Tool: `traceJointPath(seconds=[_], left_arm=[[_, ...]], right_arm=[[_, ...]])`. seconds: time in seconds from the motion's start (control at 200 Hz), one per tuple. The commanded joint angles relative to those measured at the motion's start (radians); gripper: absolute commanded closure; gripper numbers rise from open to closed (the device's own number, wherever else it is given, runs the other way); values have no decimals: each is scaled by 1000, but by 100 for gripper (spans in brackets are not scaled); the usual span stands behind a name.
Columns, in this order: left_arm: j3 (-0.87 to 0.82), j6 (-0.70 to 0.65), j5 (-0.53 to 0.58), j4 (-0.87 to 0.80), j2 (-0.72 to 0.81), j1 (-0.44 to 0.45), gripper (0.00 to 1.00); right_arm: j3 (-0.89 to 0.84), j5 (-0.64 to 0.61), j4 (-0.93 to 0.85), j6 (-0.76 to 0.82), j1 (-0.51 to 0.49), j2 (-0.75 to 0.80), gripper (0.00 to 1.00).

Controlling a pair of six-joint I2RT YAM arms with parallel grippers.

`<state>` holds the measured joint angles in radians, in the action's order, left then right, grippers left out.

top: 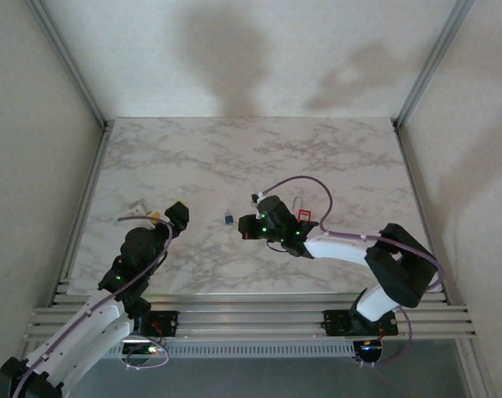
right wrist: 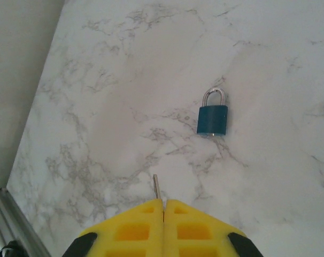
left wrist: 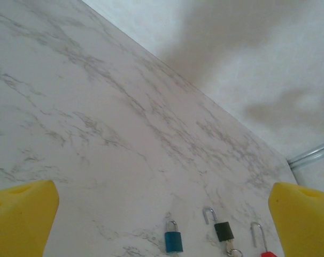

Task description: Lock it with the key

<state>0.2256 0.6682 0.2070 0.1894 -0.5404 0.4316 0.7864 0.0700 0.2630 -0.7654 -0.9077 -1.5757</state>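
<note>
Barely begun: key [right wrist: 156, 186] pinched in closed right jaws, apart from blue padlock [right wrist: 212, 119] on desk [right wrist: 124, 69]; left jaws spread wide, empty; insertion outstanding.

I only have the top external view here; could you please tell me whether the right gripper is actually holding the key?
Observer: Yes, the right gripper is shut on the key; its blade pokes out toward the blue padlock.
Operator: Is that padlock's shackle open?
Observer: No, on the right wrist view it looks closed.
Operator: And its neighbours?
Observer: On the left wrist view, the black padlock has an open shackle.
</note>
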Motion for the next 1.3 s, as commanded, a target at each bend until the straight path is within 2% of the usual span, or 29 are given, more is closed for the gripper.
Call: traceJointPath(seconds=[0.0,0.11,0.435,0.771,1.116,1.296], left_arm=[[-26,-28,73,62,-12,9,0],[-41,-34,112,64,-24,9,0],[-87,-71,101,123,-44,9,0],[-89,-63,105,116,-44,9,0],[-81,-56,111,116,-76,9,0],[-83,-55,116,116,-75,9,0]], right_arm=[[76,-42,-53,41,-8,-47,100],[142,-69,-122,71,-7,-93,100],[257,-65,-186,88,6,-223,100],[240,-43,-111,53,50,-256,100],[288,35,-106,43,84,-329,100],[295,35,-94,29,90,-351,100]])
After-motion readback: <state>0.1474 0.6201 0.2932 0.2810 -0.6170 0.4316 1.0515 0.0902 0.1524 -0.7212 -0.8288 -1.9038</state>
